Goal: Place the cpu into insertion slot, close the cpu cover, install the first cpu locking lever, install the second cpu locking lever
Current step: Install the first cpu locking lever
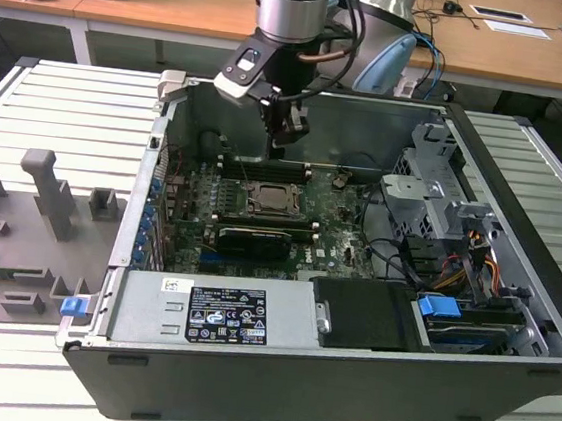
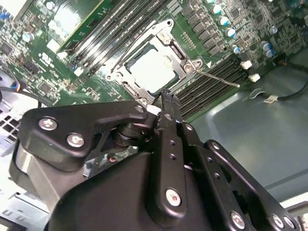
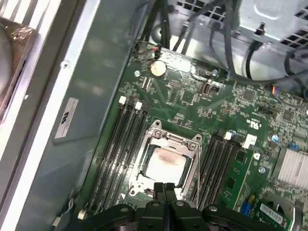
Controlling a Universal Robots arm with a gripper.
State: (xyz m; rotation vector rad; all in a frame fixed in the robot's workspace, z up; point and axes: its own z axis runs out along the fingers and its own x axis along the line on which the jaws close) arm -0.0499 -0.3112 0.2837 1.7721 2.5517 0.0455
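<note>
Exterior view, upper centre: gripper pinched narrow (nothing held) above cpu, framed by cpu cover.

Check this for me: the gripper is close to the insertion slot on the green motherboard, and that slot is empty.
Not empty: the second wrist view shows the cpu lying in the insertion slot. The rest holds: the gripper is close to that slot on the green motherboard.
</note>
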